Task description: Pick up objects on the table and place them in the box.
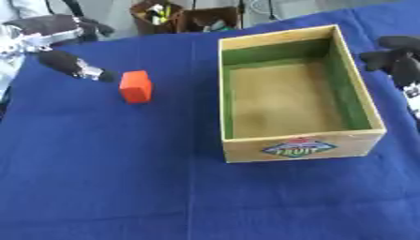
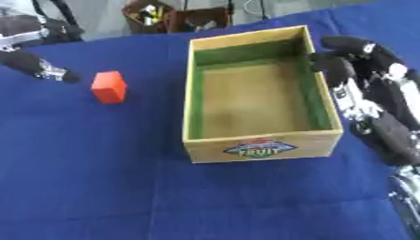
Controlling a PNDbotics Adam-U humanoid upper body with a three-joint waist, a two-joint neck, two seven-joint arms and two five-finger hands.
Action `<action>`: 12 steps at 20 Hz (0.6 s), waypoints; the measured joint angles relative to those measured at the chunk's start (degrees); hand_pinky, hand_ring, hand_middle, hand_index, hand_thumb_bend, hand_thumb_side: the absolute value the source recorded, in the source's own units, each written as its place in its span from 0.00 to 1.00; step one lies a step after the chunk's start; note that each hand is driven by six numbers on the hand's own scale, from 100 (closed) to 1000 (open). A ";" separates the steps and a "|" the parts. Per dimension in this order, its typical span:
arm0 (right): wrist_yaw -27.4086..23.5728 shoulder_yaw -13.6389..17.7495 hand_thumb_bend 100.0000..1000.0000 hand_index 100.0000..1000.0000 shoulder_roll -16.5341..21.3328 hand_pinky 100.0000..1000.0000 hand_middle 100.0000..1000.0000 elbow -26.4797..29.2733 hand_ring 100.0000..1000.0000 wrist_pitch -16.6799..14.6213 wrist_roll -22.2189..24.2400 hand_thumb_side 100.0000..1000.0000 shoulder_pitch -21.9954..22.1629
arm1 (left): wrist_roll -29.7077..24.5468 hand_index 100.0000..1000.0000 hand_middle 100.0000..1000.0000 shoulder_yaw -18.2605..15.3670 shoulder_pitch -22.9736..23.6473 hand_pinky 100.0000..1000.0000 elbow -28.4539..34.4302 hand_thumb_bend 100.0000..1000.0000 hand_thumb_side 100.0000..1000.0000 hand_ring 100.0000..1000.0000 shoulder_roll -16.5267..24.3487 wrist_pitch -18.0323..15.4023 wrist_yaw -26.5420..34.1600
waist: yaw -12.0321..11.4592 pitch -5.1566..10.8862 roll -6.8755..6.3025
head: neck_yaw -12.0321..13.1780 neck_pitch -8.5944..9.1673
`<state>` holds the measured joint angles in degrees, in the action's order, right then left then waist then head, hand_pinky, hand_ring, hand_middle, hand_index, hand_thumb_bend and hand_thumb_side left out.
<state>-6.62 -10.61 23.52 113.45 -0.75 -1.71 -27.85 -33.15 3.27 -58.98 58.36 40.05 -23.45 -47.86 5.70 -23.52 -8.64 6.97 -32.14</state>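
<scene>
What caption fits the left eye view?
Left hand reaches toward an orange block beside the empty wooden box.

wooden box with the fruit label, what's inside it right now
Nothing: the wooden box shows only its bare brown floor and green-lined walls. The near wall hides a thin strip of floor just behind it. The orange block stands outside on the blue cloth, near the left hand.

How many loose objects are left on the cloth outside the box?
1: an orange block on the blue cloth, left of the wooden box, just beside the left hand. The box looks empty.
</scene>
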 measured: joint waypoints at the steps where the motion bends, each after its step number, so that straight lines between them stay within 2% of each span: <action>1: -0.01 -0.01 0.00 0.79 0.00 0.93 0.54 0.00 0.79 0.02 0.04 0.49 -0.12 | -0.40 1.00 0.89 0.00 -0.36 0.71 -0.60 0.76 0.81 0.84 -0.38 -0.01 -0.50 | 0.13 -0.09 -0.08 | 0.05 0.06; 12: -0.07 -0.05 0.00 0.78 0.40 0.93 0.53 0.00 0.79 0.08 0.28 0.49 -0.65 | -0.78 1.00 0.91 -0.01 -2.33 0.72 -4.47 0.76 0.76 0.85 -3.20 0.12 -6.31 | 1.52 -1.13 -0.63 | 1.01 0.96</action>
<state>-6.69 -10.66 23.93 113.45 -0.67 -1.43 -28.51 -33.93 3.25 -61.31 53.89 36.85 -23.34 -54.16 7.22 -24.65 -9.27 7.99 -31.18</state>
